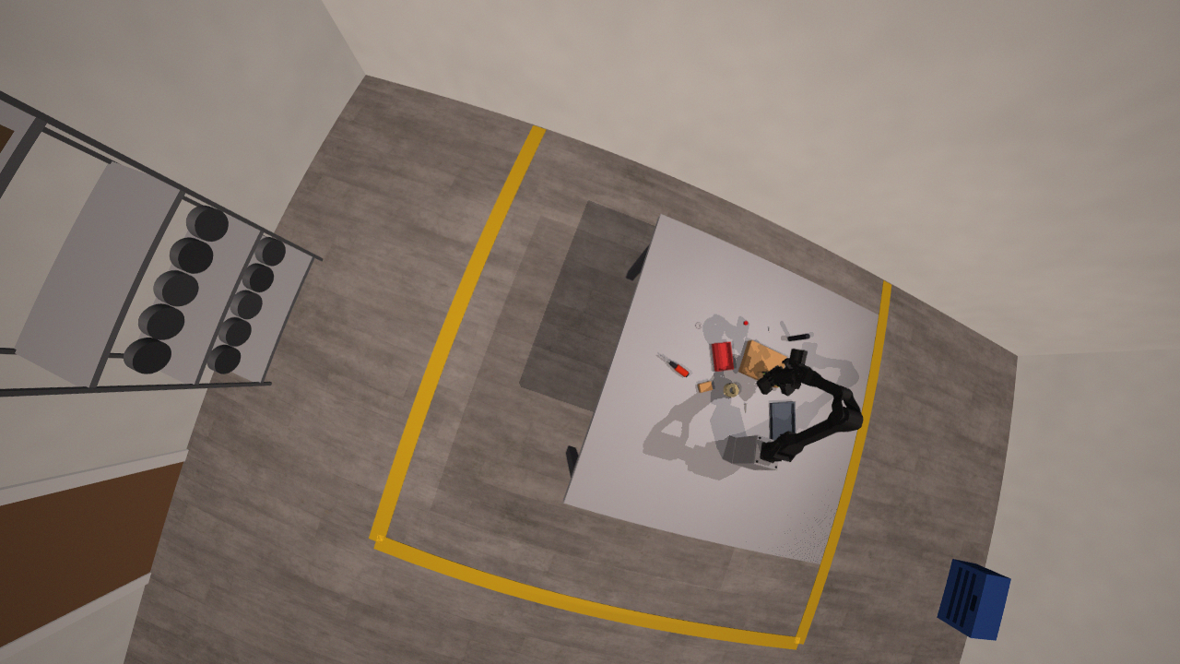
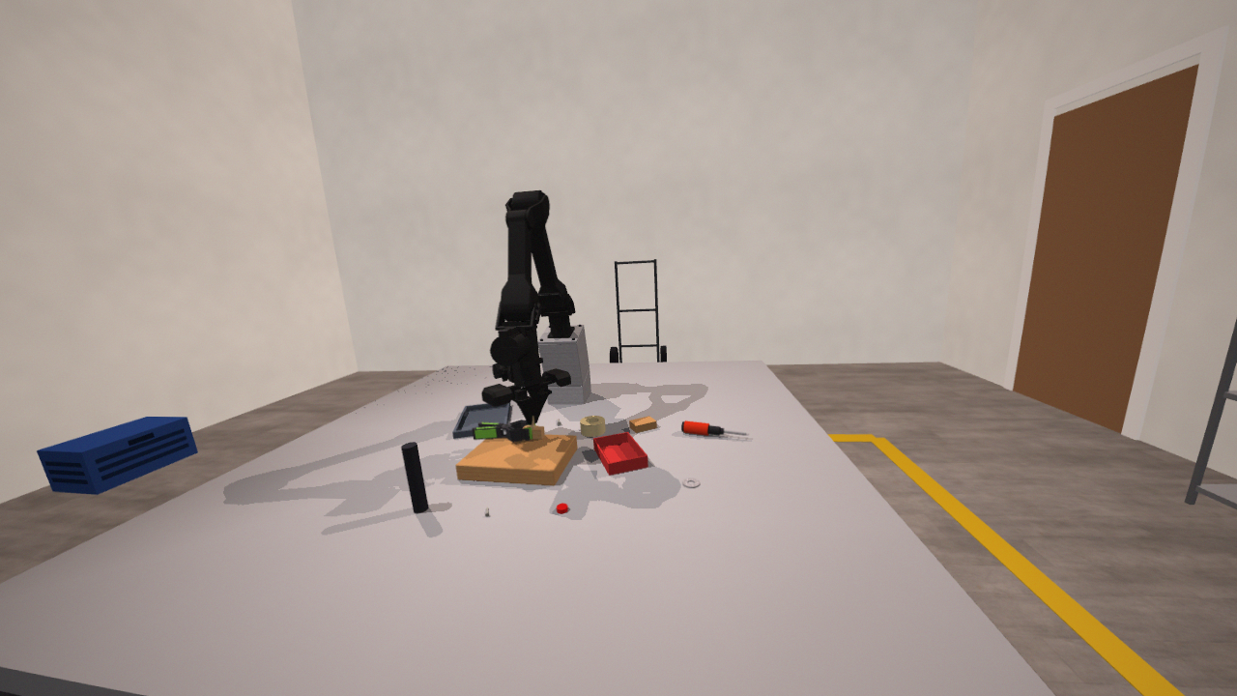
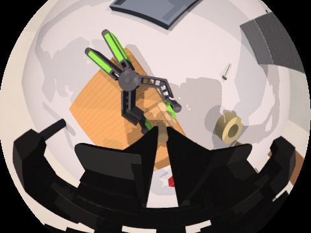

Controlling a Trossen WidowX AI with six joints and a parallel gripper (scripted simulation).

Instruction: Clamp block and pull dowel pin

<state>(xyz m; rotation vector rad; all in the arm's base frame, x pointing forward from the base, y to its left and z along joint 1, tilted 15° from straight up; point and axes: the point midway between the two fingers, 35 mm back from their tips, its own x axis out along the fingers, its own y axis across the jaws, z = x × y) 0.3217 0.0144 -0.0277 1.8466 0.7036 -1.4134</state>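
A wooden board (image 2: 517, 459) lies on the table; it also shows in the wrist view (image 3: 108, 108). The black spring clamp (image 3: 129, 79) with green handles lies on the board's far edge. Its jaws reach around the small wooden block (image 3: 159, 113) (image 2: 533, 430), which lies on the board near that edge. My gripper (image 3: 162, 130) (image 2: 528, 414) points straight down over the block and is shut on the tan dowel pin (image 3: 162, 133). The fingers hide the pin's lower end and the hole. The bench stop is hard to make out behind the clamp.
A grey tray (image 2: 479, 420) lies behind the board. A tape roll (image 2: 593, 424), a red bin (image 2: 619, 452), a small orange block (image 2: 643, 422) and a screwdriver (image 2: 710, 428) lie to the right. A black cylinder (image 2: 415, 477) stands left of the board. A red button (image 2: 561, 507) lies in front.
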